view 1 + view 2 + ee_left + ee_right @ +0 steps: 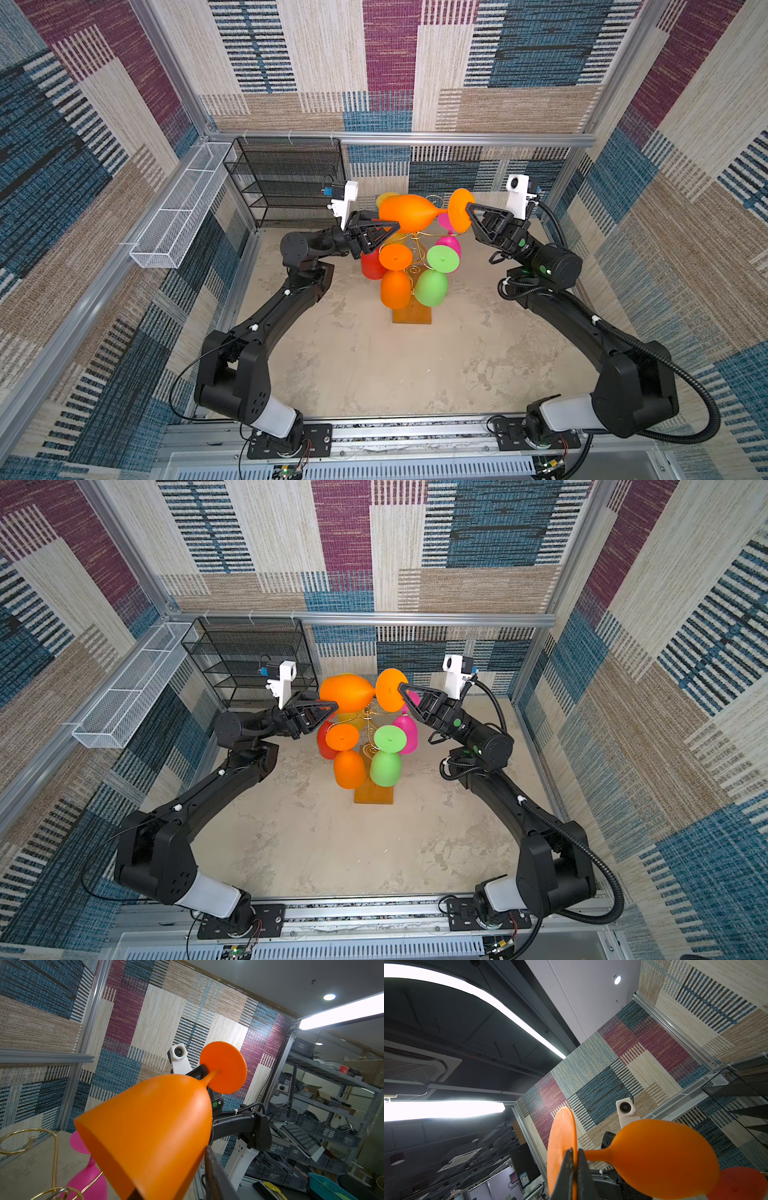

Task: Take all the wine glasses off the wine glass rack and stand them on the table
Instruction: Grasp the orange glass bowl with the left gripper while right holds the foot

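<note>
The right wrist view and both top views showed the right tool (575,1152) pinched on the foot of the orange wine glass (660,1157). In both top views its bowl lay against the left tool (390,232), above the wine glass rack (412,316); that tool's grip was unclear.

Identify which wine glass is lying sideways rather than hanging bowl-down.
The top orange glass, its foot pinched by the right gripper; the others, like the green glass, hang bowl-down from the rack.
</note>
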Robot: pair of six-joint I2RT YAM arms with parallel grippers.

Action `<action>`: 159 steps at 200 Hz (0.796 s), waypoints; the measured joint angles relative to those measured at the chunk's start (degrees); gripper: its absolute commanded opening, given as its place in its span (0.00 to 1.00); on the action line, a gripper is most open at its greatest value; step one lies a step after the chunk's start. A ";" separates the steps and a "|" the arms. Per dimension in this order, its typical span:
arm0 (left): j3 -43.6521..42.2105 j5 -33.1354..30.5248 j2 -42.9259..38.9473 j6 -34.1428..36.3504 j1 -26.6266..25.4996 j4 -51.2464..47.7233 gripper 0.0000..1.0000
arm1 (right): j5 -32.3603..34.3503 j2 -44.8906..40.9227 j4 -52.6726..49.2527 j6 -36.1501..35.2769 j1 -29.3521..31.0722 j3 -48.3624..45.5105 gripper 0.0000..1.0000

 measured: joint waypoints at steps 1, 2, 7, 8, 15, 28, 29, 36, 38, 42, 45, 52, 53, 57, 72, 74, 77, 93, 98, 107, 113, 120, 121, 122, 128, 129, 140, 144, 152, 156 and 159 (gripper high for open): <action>-0.04 -0.02 -0.07 0.00 0.00 0.07 0.29 | 0.04 0.00 0.02 0.00 0.00 -0.02 0.03; -0.09 -0.02 -0.15 0.00 0.00 0.11 0.28 | 0.11 0.00 0.02 0.02 0.00 -0.02 0.03; -0.24 -0.02 -0.39 0.00 0.00 0.24 0.27 | 0.35 0.00 0.02 0.07 -0.04 -0.13 0.05; -0.28 -0.02 -0.44 0.00 0.00 0.28 0.27 | 0.42 0.00 0.02 0.09 -0.04 -0.15 0.05; -0.55 -0.04 -0.68 0.00 0.00 0.52 0.24 | 0.68 0.04 0.02 0.17 -0.09 -0.33 0.08; -0.98 0.11 -1.16 -0.04 0.00 0.98 0.21 | 1.16 0.04 0.02 0.15 -0.28 -0.59 0.16; -1.01 0.17 -1.20 -0.07 0.00 1.03 0.20 | 1.25 0.04 0.02 0.13 -0.31 -0.66 0.17; -1.18 0.74 -1.60 -0.04 -0.04 1.77 0.19 | 1.70 0.04 -0.02 -0.44 -0.42 -0.96 0.21; -1.22 0.92 -1.70 -0.04 -0.07 1.97 0.19 | 1.73 0.02 -0.02 -0.55 -0.42 -1.01 0.21; -1.33 1.11 -2.03 -0.04 -0.17 2.49 0.18 | 1.84 -0.02 -0.09 -1.25 -0.46 -1.31 0.23; -1.40 1.20 -2.27 -0.04 -0.24 2.86 0.18 | 1.81 -0.11 -0.13 -1.79 -0.46 -1.51 0.24; -1.49 1.18 -2.69 -0.11 -0.31 3.80 0.16 | 1.38 -0.57 -0.28 -3.15 -0.46 -2.05 0.25; -1.49 1.18 -2.69 -0.11 -0.31 3.80 0.16 | 1.31 -0.70 -0.33 -3.41 -0.46 -2.16 0.25; -1.62 1.22 -2.95 -0.17 -0.37 4.52 0.15 | 1.03 -1.05 -0.37 -4.20 -0.42 -2.36 0.25; -1.81 1.81 -3.61 -0.35 -0.55 6.21 0.09 | 0.15 -3.19 -1.16 -7.96 -0.39 -3.04 0.26; -1.84 1.92 -3.72 -0.39 -0.63 6.56 0.08 | 0.09 -3.63 -1.53 -8.81 -0.39 -3.10 0.28; -1.88 2.05 -3.85 -0.39 -0.79 6.88 0.07 | 0.07 -3.98 -1.90 -9.44 -0.39 -3.15 0.29; -2.01 3.54 -4.74 -0.46 -1.01 9.49 0.03 | -0.94 -6.73 -7.23 -15.10 -0.33 -3.19 0.37; -2.01 3.58 -4.96 -0.55 -1.01 9.73 0.02 | -1.27 -7.61 -9.18 -16.94 -0.24 -3.15 0.38; -1.99 3.54 -5.07 -0.59 -1.01 9.94 0.00 | -1.97 -9.09 -12.98 -20.79 -0.26 -2.78 0.47; -1.99 3.50 -5.07 -0.59 -1.01 9.99 0.00 | -1.97 -10.16 -16.59 -23.26 -0.24 -2.32 0.52; -1.92 3.39 -5.03 -0.61 -1.01 9.88 0.00 | -1.97 -11.28 -20.39 -26.27 -0.24 -1.57 0.57; -1.92 3.39 -5.03 -0.61 -1.01 9.88 0.00 | -1.97 -11.52 -21.64 -26.95 -0.24 -1.36 0.58; -1.90 3.32 -5.03 -0.61 -1.01 9.86 0.00 | -1.97 -11.52 -21.64 -26.95 -0.24 -1.36 0.58; -1.68 3.17 -5.03 -0.61 -1.01 9.55 0.00 | -1.81 -12.79 -26.27 -30.36 -0.24 -0.52 0.63; -1.64 3.15 -5.01 -0.61 -1.01 9.46 0.00 | -1.81 -12.79 -26.27 -30.36 -0.24 -0.52 0.64; -1.33 3.08 -4.87 -0.63 -0.98 9.44 0.00 | -0.81 -14.60 -33.31 -35.58 -0.24 0.96 0.71; -1.11 3.06 -4.76 -0.66 -0.98 9.40 0.00 | -0.35 -15.08 -35.32 -37.07 -0.24 1.38 0.74; -0.85 3.04 -4.61 -0.79 -0.96 8.98 0.00 | 1.16 -16.24 -40.46 -40.87 -0.24 2.56 0.79; -0.76 3.04 -4.59 -0.92 -0.94 8.79 0.00 | 1.88 -16.63 -42.21 -42.16 -0.24 2.99 0.81; -0.72 3.06 -4.50 -1.03 -0.90 8.63 0.00 | 2.45 -16.90 -43.45 -43.10 -0.24 3.30 0.82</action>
